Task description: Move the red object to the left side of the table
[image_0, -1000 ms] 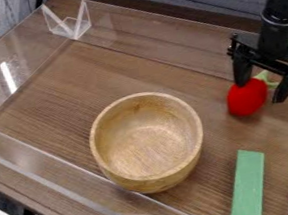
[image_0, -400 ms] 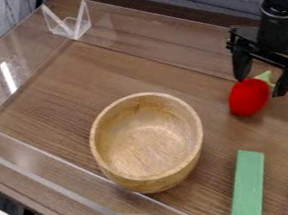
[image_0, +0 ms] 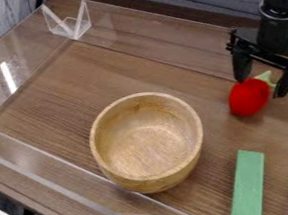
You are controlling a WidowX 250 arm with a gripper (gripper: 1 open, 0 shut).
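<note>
Dark brown wood-grain desk (image_0: 128, 71) w/ low clear acrylic walls along the edges; grey floor beyond at upper left. Small folded clear acrylic piece (image_0: 67, 21) standing at the far left corner area.

Round wooden bowl (image_0: 148, 141) near centre-front of desk, upright, inside bare.

Black robot arm (image_0: 281, 4) coming down from the top right edge, ending in gripper (image_0: 266, 70) over the right side of desk. Jaws apart, hanging just above and slightly behind the red object, one either side of its top; can't tell if a tip touches it, but not clamped on it.

Flat green strip (image_0: 248, 186) lying front right, long axis running roughly toward the camera, well apart from bowl's right rim, near the right wall.

Red object (image_0: 250, 97) resting on the desk at the right side, betw. bowl and right wall, just under the jaws. Matte red, strawberry-shaped, pale green leafy bit (image_0: 264, 79) on its upper right. Much smaller than bowl. Apart from bowl and from green strip. Left half of desk holds only the acrylic piece and part of the bowl.
</note>
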